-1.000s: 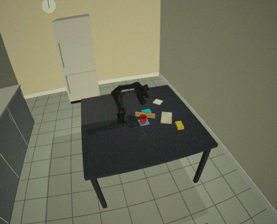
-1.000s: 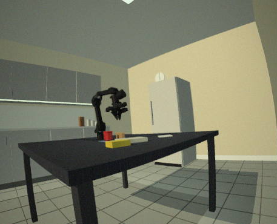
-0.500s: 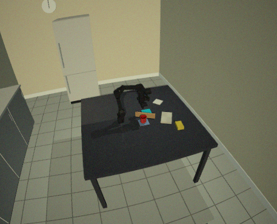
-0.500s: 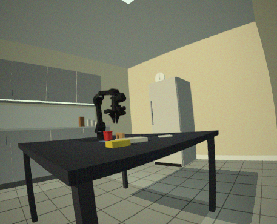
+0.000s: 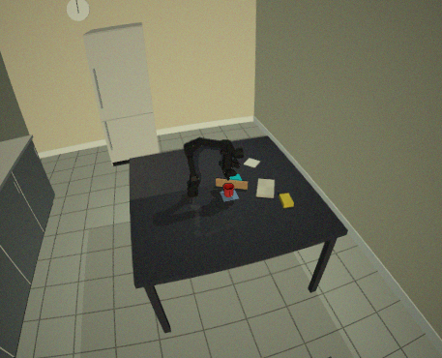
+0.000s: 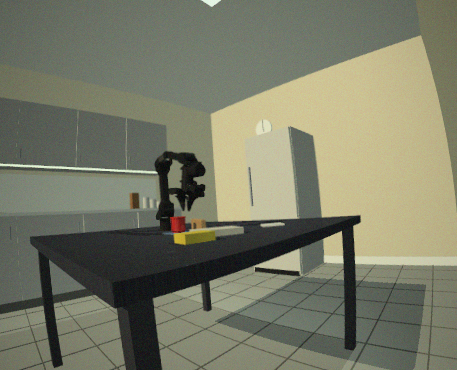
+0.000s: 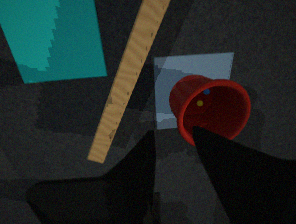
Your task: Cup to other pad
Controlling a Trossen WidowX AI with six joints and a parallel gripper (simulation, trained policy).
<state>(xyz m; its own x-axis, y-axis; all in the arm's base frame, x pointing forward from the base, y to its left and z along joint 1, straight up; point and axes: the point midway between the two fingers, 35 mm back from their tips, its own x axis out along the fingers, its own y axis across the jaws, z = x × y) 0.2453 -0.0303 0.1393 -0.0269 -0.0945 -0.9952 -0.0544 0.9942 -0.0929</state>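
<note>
Fingers (image 5: 228,176) (image 6: 186,209) above red cup (image 5: 228,190) (image 6: 178,224) (image 7: 215,111), w/o grip.

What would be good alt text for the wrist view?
Red cup holding marbles stands upright on a blue-gray pad, beyond the open gripper's fingertips; a wooden bar separates it from a teal pad.

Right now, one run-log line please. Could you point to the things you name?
black parallel-jaw gripper (image 5: 230,177) (image 6: 186,209) (image 7: 173,133): open, empty | red round cup (image 5: 228,190) (image 6: 177,224) (image 7: 186,95): upright, blue-grey square pad (image 5: 229,196) (image 7: 167,85)
</note>
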